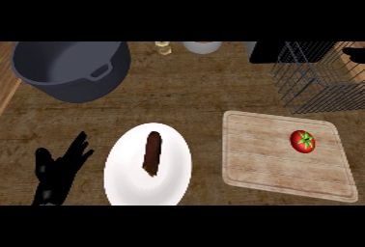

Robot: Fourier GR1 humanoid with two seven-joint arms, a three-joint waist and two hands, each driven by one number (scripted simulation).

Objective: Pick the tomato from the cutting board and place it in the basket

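On the cutting board (285, 154), toward its right edge, sits the tomato (303, 141), untouched; the wire basket (321, 77) stands just beyond the board's far side. Your left hand (61, 169) rests well left of the board, fingers spread and holding nothing; your right hand just shows at the upper right edge, by the basket. Beside the board's left edge a plate (128, 178) carries a brown piece (152, 153). Expect trouble if the round tomato rolls when nudged, or catches the basket rim.

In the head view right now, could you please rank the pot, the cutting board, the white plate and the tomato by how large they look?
1. Cutting board and pot: alike, and the pot is cut off by the frame, so unranked.
2. White plate.
3. Tomato, clearly smallest.
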